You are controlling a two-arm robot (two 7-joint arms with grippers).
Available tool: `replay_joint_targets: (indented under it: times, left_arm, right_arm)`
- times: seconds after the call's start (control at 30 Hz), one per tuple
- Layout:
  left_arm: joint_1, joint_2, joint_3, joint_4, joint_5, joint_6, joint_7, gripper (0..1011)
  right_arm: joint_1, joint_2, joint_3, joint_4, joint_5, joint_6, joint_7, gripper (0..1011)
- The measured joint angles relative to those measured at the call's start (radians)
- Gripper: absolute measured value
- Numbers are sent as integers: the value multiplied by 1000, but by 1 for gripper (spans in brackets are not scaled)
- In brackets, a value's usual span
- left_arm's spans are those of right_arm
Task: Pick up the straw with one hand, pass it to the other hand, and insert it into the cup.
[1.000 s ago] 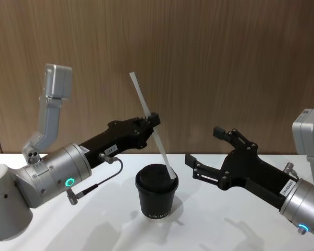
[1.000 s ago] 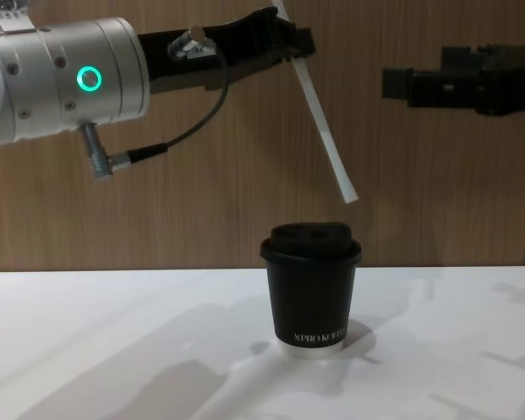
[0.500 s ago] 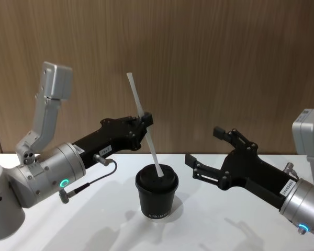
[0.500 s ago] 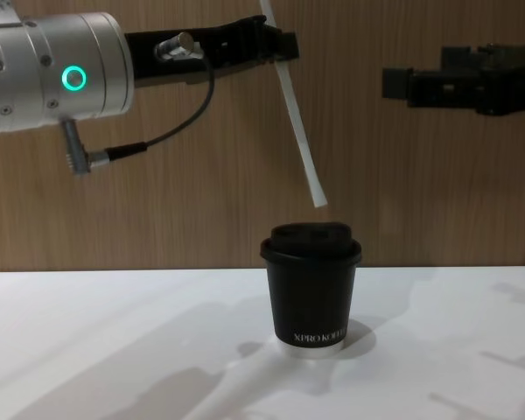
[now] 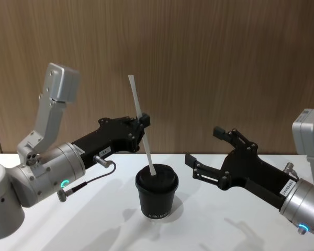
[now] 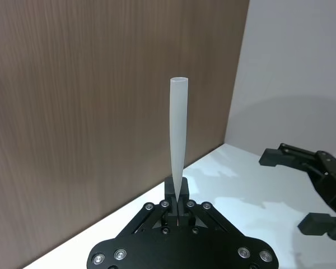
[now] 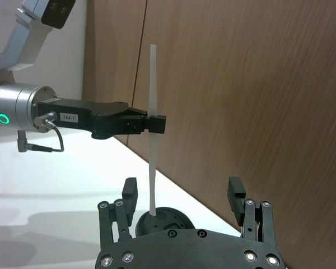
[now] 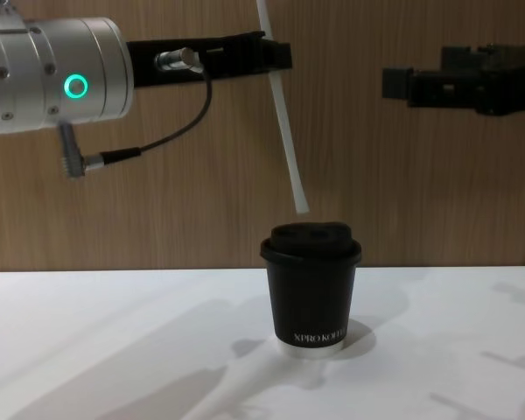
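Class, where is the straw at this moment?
The straw is held in the air, slightly tilted, by the left gripper at centre in the chest view, its lower tip just above the cup, not yet in the lid.

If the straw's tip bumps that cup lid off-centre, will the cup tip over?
Probably not easily. The cup is short and squat on a flat base, so it looks stable. The straw, thin and pinched only near its middle by the left gripper, would likely flex or slip first. An empty cup might slide.
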Motion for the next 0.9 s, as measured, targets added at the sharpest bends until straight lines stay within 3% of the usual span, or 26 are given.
replay_joint_targets:
  times: [0.43,0.9]
  left_arm:
    - [-2,-5,11,9,63,-17,25,4]
    - [1,-19,17,27,94,-23,26,4]
  right_arm:
    - [0,0,0,0,0,0,0,1001]
    - [0,0,0,0,0,0,0,1001]
